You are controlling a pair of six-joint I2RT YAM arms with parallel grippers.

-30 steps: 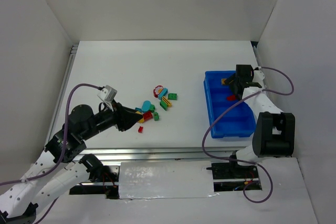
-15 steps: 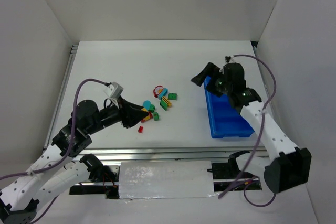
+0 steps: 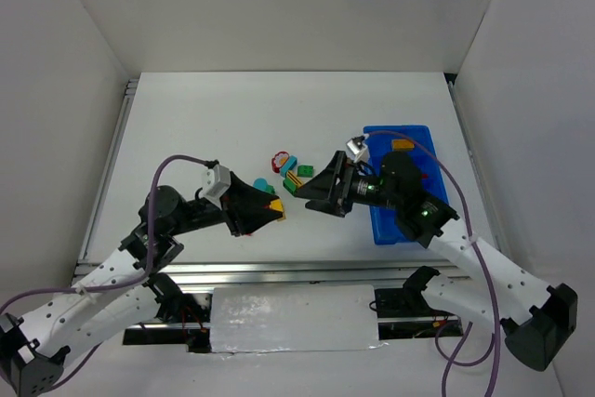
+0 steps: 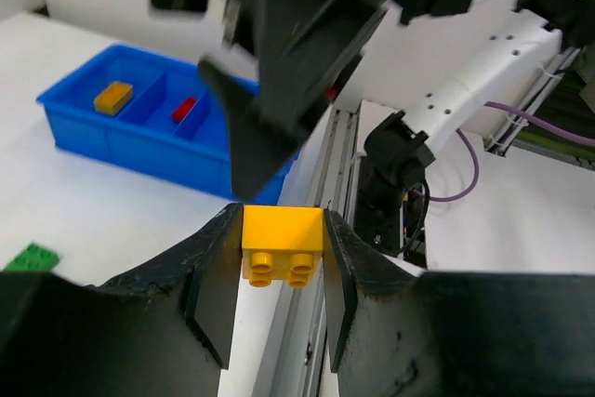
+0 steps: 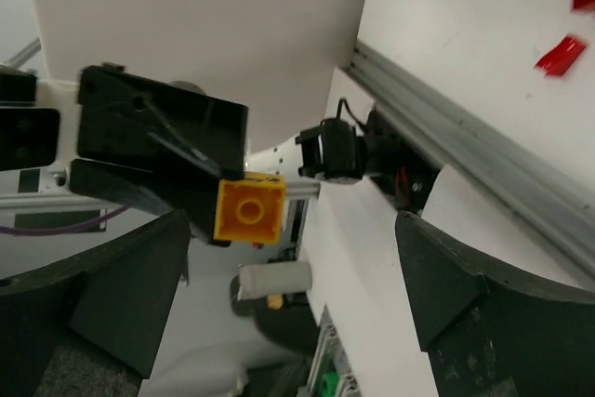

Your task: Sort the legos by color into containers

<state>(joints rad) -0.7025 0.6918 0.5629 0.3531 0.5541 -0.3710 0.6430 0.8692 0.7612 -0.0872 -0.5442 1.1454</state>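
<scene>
My left gripper (image 3: 272, 214) is shut on a yellow brick (image 4: 283, 244), held above the table's front middle with its studs facing the wrist camera. My right gripper (image 3: 312, 191) stands open just right of it, pointing at it. In the right wrist view the brick (image 5: 249, 208) shows between the left gripper's black fingers (image 5: 158, 151), ahead of my own wide-apart fingers (image 5: 102, 295). Several loose legos (image 3: 290, 172) in red, cyan, green and yellow lie behind both grippers. The blue tray (image 3: 423, 132) at the right has a yellow brick (image 4: 112, 97) and a red one (image 4: 184, 109) in separate compartments.
White walls close in the table at the back and both sides. A metal rail (image 3: 279, 271) runs along the front edge. My right forearm (image 3: 409, 202) lies across the near part of the tray and hides it. A green piece (image 4: 28, 256) lies on the table.
The right arm swung from the tray left to the table's middle and its jaws opened wide. The left gripper moved right and forward, still shut on the yellow brick.
</scene>
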